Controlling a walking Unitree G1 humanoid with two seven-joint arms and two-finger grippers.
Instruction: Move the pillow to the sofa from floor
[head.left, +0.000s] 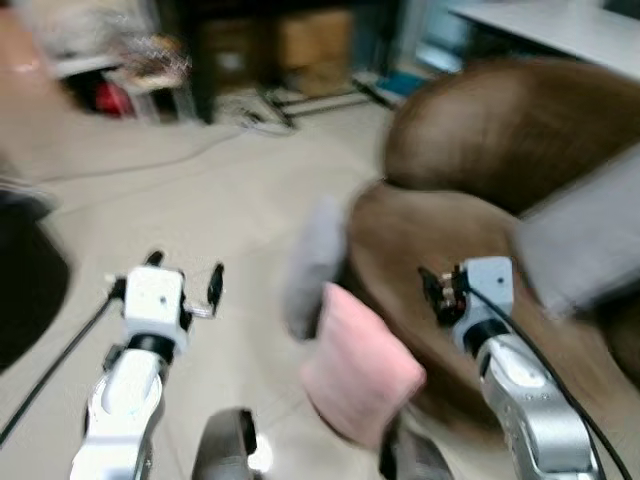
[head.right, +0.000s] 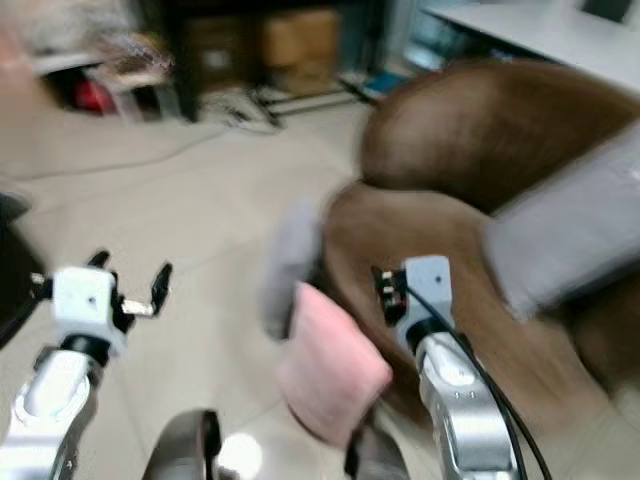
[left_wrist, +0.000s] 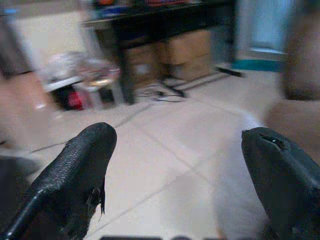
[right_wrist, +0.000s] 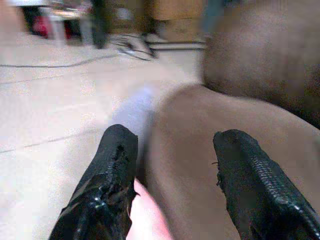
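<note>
The views are blurred. A pink pillow (head.left: 360, 362) stands on the floor, leaning against the front of the brown sofa (head.left: 500, 140). A grey pillow (head.left: 315, 262) stands just behind it, also against the sofa. My left gripper (head.left: 185, 266) is open over bare floor, left of both pillows. My right gripper (head.left: 432, 290) is open above the sofa seat, just right of the pink pillow, whose edge (right_wrist: 145, 220) shows between its fingers in the right wrist view. In the left wrist view, the grey pillow (left_wrist: 240, 190) sits near one finger.
A grey cushion (head.left: 585, 235) lies on the sofa seat at the right. A dark object (head.left: 25, 280) sits on the floor at the far left. Cables (head.left: 260, 115), boxes (head.left: 315, 40) and a dark shelf line the far wall. Tiled floor (head.left: 210, 200) lies ahead.
</note>
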